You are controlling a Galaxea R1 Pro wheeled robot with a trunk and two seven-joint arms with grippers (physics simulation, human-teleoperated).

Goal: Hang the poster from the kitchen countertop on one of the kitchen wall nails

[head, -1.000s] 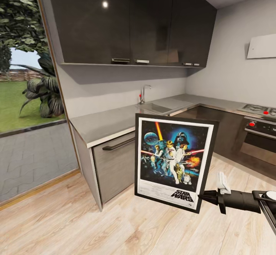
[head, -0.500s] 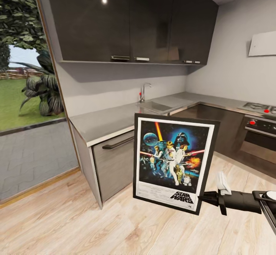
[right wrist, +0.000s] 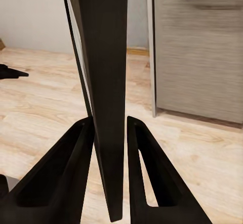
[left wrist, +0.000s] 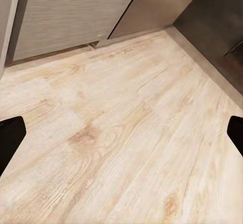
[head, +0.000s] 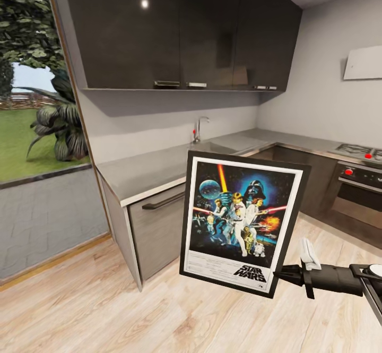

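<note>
My right gripper (head: pixel 279 274) is shut on the lower right corner of the Star Wars poster (head: pixel 241 220), which hangs upright above the wooden floor, its top tilted slightly to the right. In the right wrist view the poster (right wrist: pixel 104 82) is edge-on, pinched between the two dark fingers (right wrist: pixel 147 163). The grey kitchen countertop (head: pixel 154 164) with its sink and steel tap (head: pixel 199 129) runs behind the poster. In the left wrist view my left gripper (left wrist: pixel 121 138) is open over bare floor, its fingertips (left wrist: pixel 10 140) far apart. The wall nails are out of view.
Dark upper cabinets (head: pixel 180 29) hang above the counter. An oven and hob (head: pixel 355 194) stand at the right under a white hood (head: pixel 363 63). A cabinet front with a handle (head: pixel 159 225) is just left of the poster. A large window (head: pixel 32 130) shows the garden.
The poster has tipped slightly clockwise and its top has risen a little in my right gripper. The head view has shifted slightly.
</note>
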